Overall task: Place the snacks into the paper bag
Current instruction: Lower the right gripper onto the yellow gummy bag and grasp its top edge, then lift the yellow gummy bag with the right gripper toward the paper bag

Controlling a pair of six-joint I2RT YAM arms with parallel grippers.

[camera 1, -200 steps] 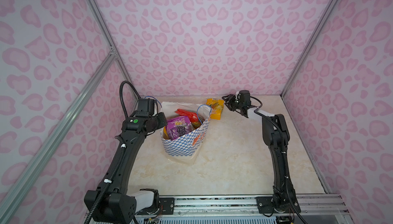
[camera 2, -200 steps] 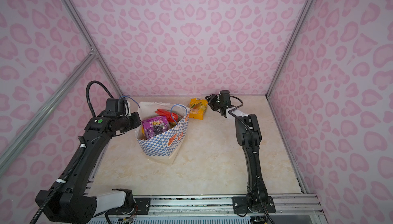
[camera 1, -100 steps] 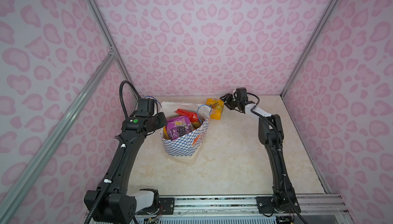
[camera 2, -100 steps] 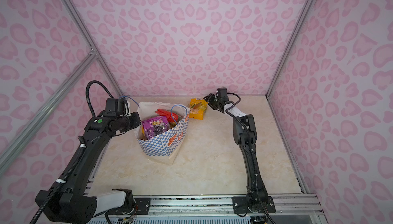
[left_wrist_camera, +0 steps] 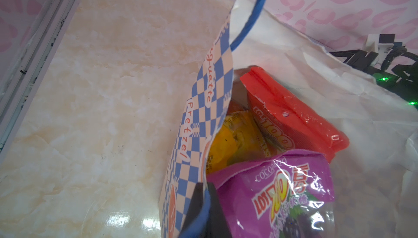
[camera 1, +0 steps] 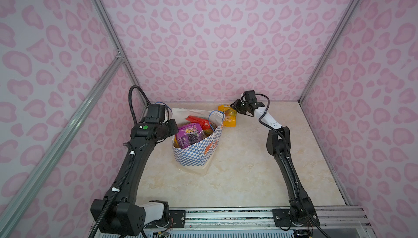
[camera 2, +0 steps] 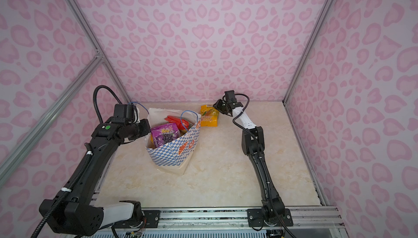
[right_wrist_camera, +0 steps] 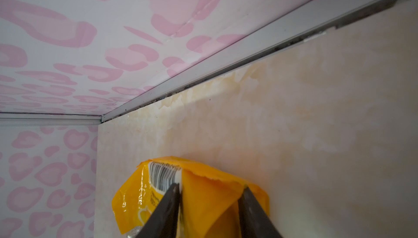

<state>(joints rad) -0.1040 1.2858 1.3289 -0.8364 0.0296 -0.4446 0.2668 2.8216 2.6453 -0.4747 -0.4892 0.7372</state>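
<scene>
Right gripper has advanced, now pinching the yellow packet just behind the paper bag; left gripper clamps the bag's rim.

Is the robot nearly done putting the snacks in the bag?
Nearly. Done: the purple packet and red packet sit in the paper bag, its rim pinched by the left gripper. In hand: the right gripper has its jaws either side of the yellow packet, the only one seen outside, lying on the table; a firm grip isn't clear. Left: lift it into the bag.
</scene>
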